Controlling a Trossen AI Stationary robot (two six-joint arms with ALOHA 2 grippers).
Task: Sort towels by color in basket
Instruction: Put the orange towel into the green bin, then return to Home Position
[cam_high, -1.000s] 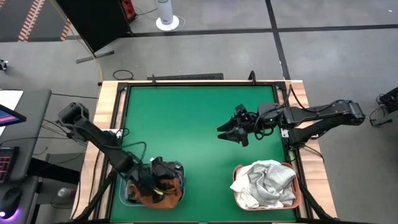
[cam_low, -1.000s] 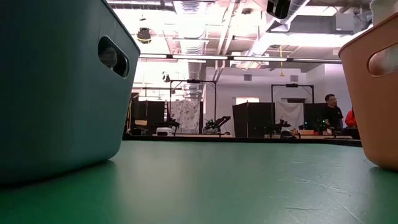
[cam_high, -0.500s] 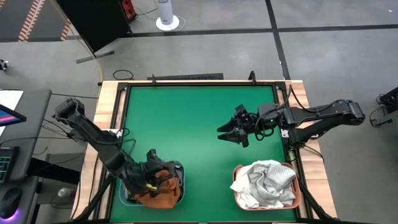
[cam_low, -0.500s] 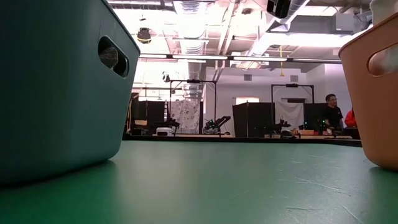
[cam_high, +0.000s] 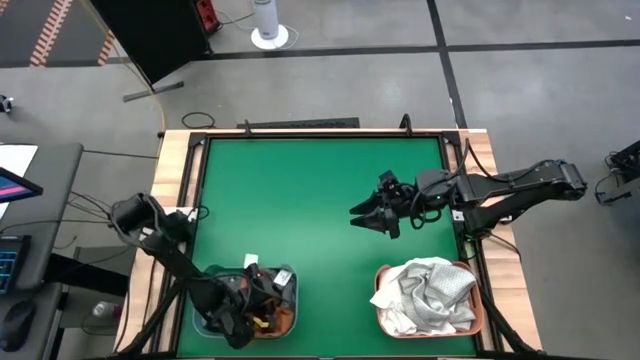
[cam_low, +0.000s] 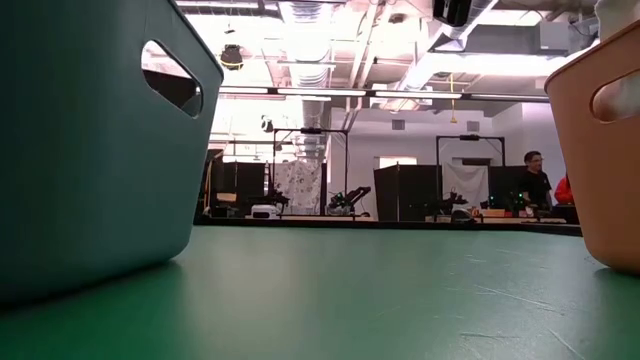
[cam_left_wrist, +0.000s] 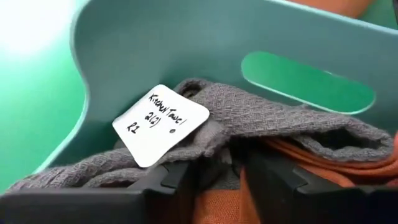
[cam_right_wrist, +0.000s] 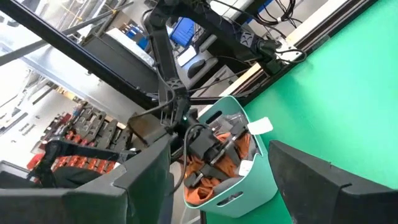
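Left pincer (cam_right_wrist: 214, 151) in teal basket (cam_right_wrist: 249, 186)

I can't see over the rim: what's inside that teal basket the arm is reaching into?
The teal basket holds a dark grey towel with a paper tag, rust orange towels and the left gripper. Anything beneath is hidden.

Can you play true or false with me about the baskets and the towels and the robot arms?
1. The left gripper is down inside the teal basket. True.
2. The teal basket holds white towels. False: it holds a dark grey towel and a rust orange towel.
3. The right gripper hangs over the green table with nothing in it. True.
4. The orange basket is empty. False: it is full of light-coloured towels.
5. A white paper tag with handwriting lies on the dark grey towel. True.
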